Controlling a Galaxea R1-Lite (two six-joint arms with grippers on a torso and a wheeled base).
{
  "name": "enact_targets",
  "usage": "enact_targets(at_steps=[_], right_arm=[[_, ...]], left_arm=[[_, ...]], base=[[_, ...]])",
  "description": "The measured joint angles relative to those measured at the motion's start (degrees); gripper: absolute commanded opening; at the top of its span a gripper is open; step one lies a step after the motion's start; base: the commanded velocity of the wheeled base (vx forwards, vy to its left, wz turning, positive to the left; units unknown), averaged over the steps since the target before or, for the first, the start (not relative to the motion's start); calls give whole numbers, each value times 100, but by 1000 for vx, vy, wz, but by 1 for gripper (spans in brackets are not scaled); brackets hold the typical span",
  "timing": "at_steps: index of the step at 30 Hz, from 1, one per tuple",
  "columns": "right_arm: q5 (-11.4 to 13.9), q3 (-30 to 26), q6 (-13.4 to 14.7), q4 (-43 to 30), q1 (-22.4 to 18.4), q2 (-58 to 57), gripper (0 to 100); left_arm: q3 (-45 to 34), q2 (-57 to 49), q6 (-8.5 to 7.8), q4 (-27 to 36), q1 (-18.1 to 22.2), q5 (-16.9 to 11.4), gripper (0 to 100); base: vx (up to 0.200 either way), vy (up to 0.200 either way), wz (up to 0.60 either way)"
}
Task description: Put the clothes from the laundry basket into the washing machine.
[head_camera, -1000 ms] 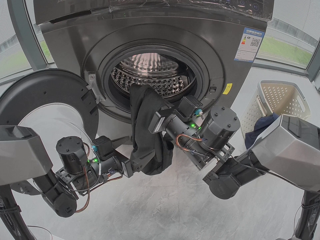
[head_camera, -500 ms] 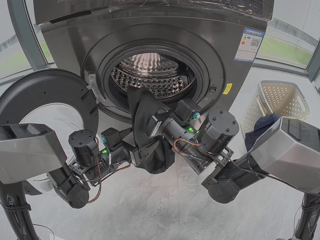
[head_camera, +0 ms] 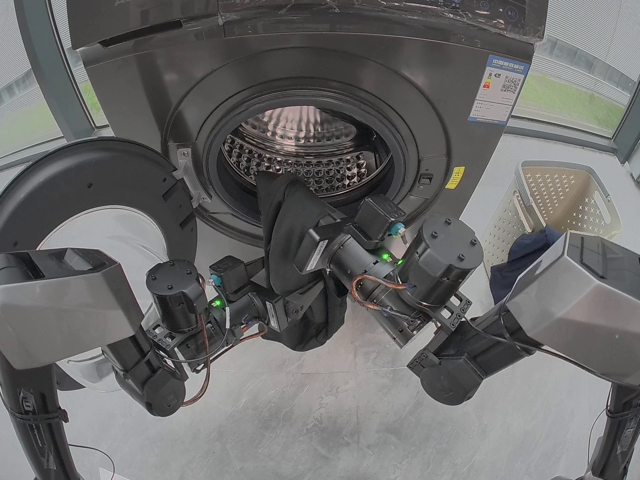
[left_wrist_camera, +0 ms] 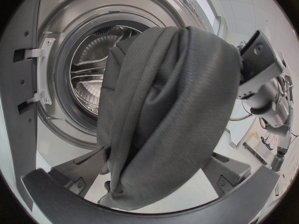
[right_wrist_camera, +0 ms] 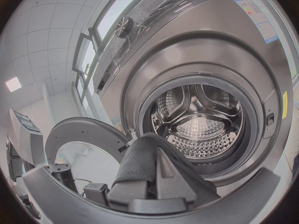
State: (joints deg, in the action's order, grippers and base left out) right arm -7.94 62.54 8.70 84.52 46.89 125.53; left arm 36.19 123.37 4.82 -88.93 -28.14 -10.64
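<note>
My right pincer (right_wrist_camera: 155,162) is pinching the black garment (head_camera: 288,228). The garment's top end is at the lower rim of the washing machine (head_camera: 320,61) mouth, and the rest hangs down in front. My left pincer (left_wrist_camera: 157,167) is spread around its lower part. 1 dark blue piece (head_camera: 523,251) lies in the laundry basket (head_camera: 573,181) beside the machine.

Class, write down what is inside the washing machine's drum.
Inside the drum, bare perforated metal wall and raised ribs show. The dark garment hanging before the opening hides the drum's lower front.
</note>
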Motion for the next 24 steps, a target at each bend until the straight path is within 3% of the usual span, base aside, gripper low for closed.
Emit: enact_targets(at_steps=[8, 14, 24], right_arm=[[2, 52, 2, 4, -122, 60, 0], [-7, 41, 24, 9, -78, 72, 0], [-7, 20, 40, 17, -17, 74, 0]], left_arm=[[-307, -162, 11, -2, -166, -38, 100], [-185, -168, 126, -7, -221, -63, 100], [261, 96, 167, -7, -168, -13, 100]], base=[[0, 0, 0], [0, 0, 0], [0, 0, 0]])
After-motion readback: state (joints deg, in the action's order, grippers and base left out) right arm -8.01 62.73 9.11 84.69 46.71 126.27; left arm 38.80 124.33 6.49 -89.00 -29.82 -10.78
